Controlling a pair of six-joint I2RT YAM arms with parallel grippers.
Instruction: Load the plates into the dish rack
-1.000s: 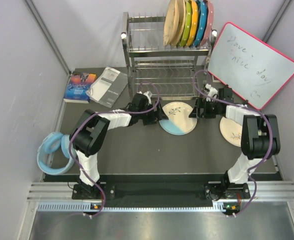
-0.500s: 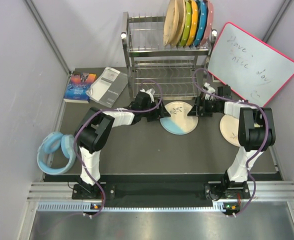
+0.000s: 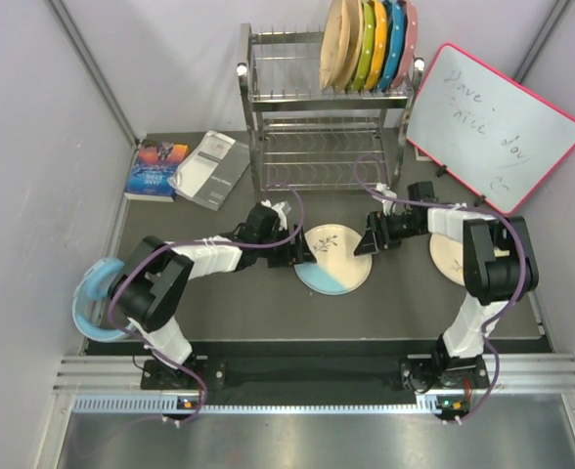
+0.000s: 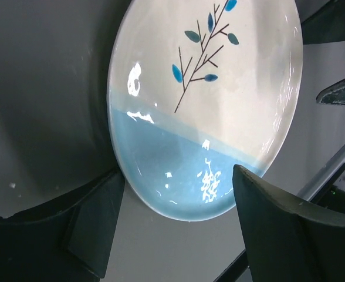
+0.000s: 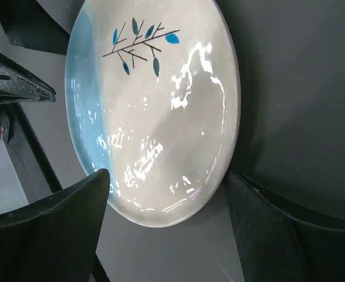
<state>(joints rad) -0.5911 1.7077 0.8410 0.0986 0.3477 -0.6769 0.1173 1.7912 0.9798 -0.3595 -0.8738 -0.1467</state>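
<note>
Half-blue plate [image 3: 333, 260] lies flat on the dark table [image 3: 239, 303] at the middle of the overhead frame, below the dish rack [image 3: 322, 147]. My left pincer [image 3: 289, 252] is at its left rim and my right pincer [image 3: 370, 240] at its upper-right rim. Both wrist views show the jaws spread wide and holding nothing, with the plate's edge just ahead of them. Whether either pincer touches the rim I cannot tell.

I judge the plate to be glazed ceramic: stiff, fairly heavy for a two-finger hold, slick where the highlights shine, and apt to chip or crack if dropped or knocked against the rack's wire. Lying flat, it offers only the thin rim. I would tip one edge up with one pincer, then pinch across the rim with the other, biting well in from the lip.

A pale plate [image 3: 451, 262] sits partly under the right arm at the right of the frame. Several plates [image 3: 341, 44] of different colours already stand in the rack's top tier, upper centre.
</note>
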